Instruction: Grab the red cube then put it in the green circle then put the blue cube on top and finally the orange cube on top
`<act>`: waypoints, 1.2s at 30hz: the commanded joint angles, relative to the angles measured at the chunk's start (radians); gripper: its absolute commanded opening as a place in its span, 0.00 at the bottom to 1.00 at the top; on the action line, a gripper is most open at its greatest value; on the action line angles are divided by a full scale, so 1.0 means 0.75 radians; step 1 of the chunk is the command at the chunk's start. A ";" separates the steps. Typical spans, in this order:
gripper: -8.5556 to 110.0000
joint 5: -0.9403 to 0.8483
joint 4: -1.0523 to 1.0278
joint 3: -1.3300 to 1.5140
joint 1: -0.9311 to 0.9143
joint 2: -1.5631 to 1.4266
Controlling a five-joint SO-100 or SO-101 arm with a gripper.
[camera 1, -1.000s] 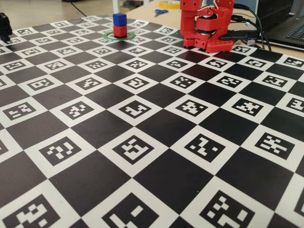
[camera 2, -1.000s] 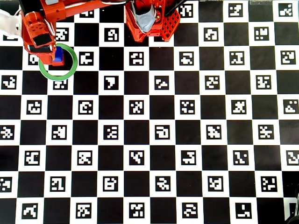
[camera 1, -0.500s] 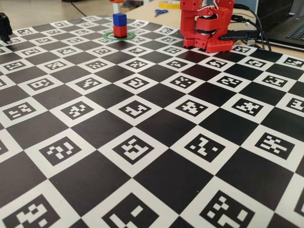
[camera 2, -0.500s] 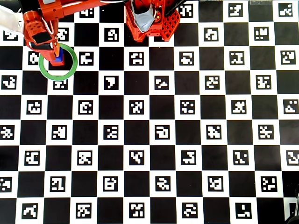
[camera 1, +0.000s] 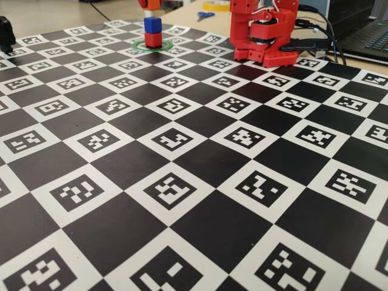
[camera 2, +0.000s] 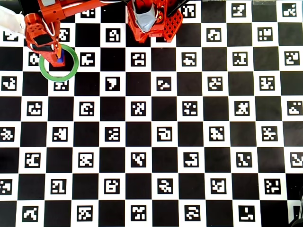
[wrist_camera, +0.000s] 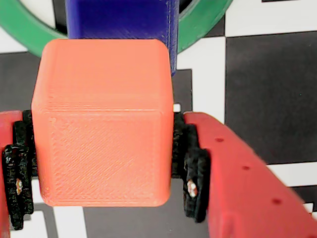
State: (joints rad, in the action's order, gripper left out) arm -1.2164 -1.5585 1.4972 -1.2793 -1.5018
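Far left of the overhead view: the fingers (camera 2: 56, 48) sit at the end of the red arm (camera 2: 71, 7), which reaches left from the base (camera 2: 152, 21) at the top edge. They hang over the green circle (camera 2: 70, 72), near the top-left corner of the checkerboard (camera 2: 161, 156). Only a sliver of the blue cube (camera 2: 60, 58) shows under them, with a bit of the red cube (camera 2: 57, 64) below it, both inside the ring.

Wrist view: the fingers (wrist_camera: 101, 163) are closed around the orange cube (wrist_camera: 101, 134), black pads pressed against its left and right faces. The cube fills the middle of the view. Above and behind it is the top of the blue cube (wrist_camera: 121, 20), and beyond that arcs of the green circle (wrist_camera: 200, 25) curve off at both sides. Orange cube is held up above the blue cube, not touching it as far as visible.

Fixed view: far end of the board, left of centre, blue cube (camera 1: 153, 25) sits stacked on red cube (camera 1: 153, 39), edges roughly flush, red cube inside the green circle (camera 1: 137, 45). Just above the stack, at the top edge, the orange cube (camera 1: 151, 3) pokes into view, clear gap between it and the blue cube. The fingers themselves are cut off here. Right of the stack stands the base (camera 1: 264, 33), with cables (camera 1: 315, 43) beside it. Blue-handled scissors (camera 1: 205, 15) lie on the counter (camera 1: 60, 13) behind the board.
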 commanded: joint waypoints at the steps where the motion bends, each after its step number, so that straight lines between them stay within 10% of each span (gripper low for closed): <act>1: 0.16 -0.008 0.037 -0.002 -0.018 -0.125; 36: 0.16 -0.037 0.139 0.094 -0.049 -0.078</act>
State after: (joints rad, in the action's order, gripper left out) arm -1.2364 -1.4634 1.5815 -1.2977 -1.5018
